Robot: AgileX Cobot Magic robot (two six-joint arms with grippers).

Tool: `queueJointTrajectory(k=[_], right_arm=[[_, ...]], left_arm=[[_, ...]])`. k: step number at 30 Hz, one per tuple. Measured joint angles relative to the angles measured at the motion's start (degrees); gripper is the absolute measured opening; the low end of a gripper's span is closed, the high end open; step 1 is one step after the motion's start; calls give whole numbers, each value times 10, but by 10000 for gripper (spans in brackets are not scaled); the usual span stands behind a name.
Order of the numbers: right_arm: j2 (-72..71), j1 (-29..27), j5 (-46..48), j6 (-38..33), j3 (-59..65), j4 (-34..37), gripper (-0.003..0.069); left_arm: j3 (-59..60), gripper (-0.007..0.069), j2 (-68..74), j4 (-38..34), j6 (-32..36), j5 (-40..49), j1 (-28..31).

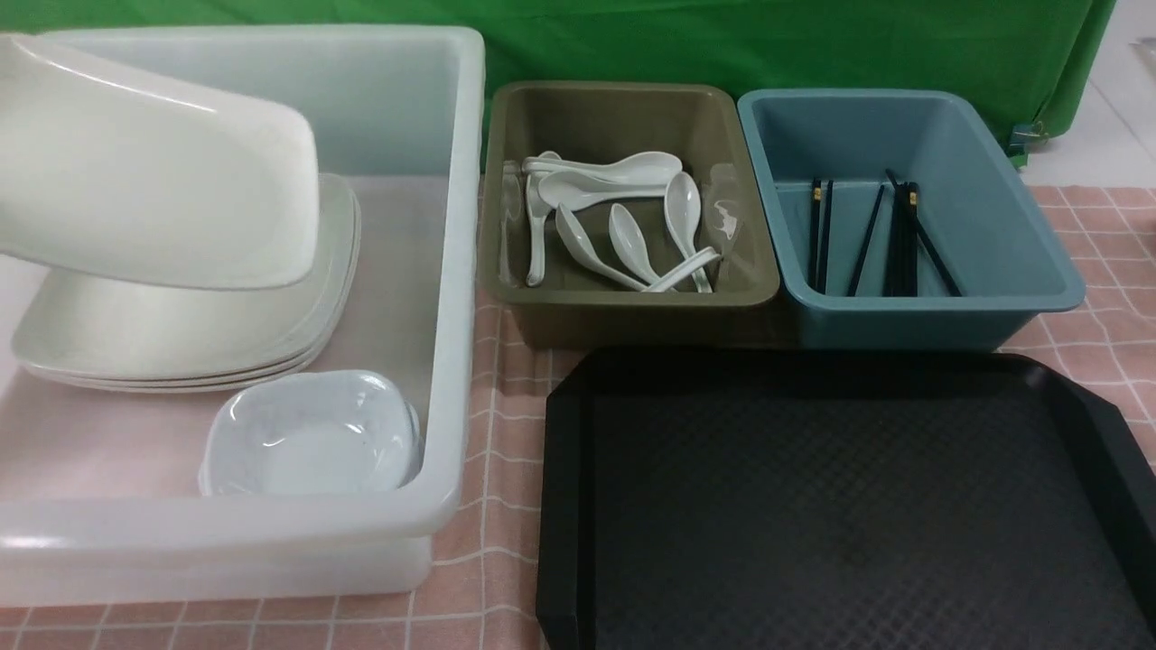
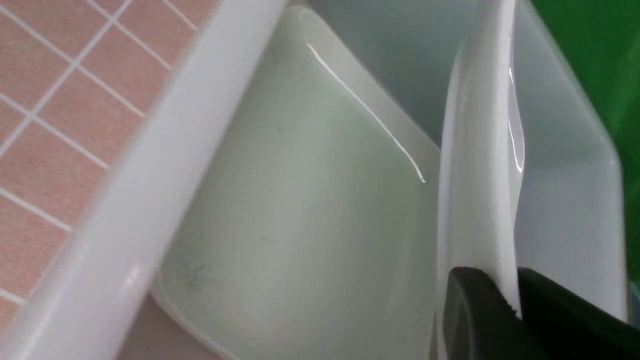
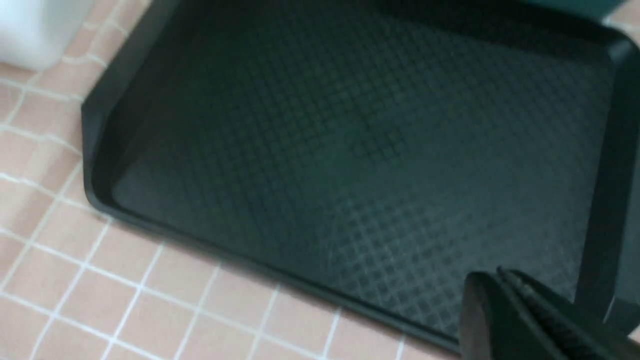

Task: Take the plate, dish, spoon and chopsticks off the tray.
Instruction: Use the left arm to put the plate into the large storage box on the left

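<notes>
My left gripper [image 2: 502, 286] is shut on the rim of the white square plate [image 2: 480, 175]. It holds the plate [image 1: 153, 171] tilted above a stack of like plates [image 1: 181, 352] inside the white bin [image 1: 456, 271]. The gripper itself is out of the front view. White dishes [image 1: 312, 438] are nested in the bin's near corner. White spoons [image 1: 623, 217] lie in the olive bin [image 1: 614, 108]. Black chopsticks [image 1: 894, 239] lie in the blue bin [image 1: 903, 117]. The black tray [image 1: 849, 506] has nothing on it. My right gripper [image 3: 500, 275] is shut and empty over the tray's [image 3: 350, 140] edge.
The three bins stand in a row behind and left of the tray on a pink checked cloth [image 1: 506, 397]. A green backdrop [image 1: 722, 45] hangs behind. The white bin's rim [image 2: 165, 165] runs close beside the held plate.
</notes>
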Motion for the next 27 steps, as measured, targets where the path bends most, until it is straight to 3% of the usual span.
queueJointTrajectory(k=[9,27], right_arm=[[0,0,-16,0,0,-2,48],[0,0,-19,2,0,-3,52]], left_arm=[[-54,23,60,85,12,-53,-71],[-60,12,98,171,10,-87,-84]])
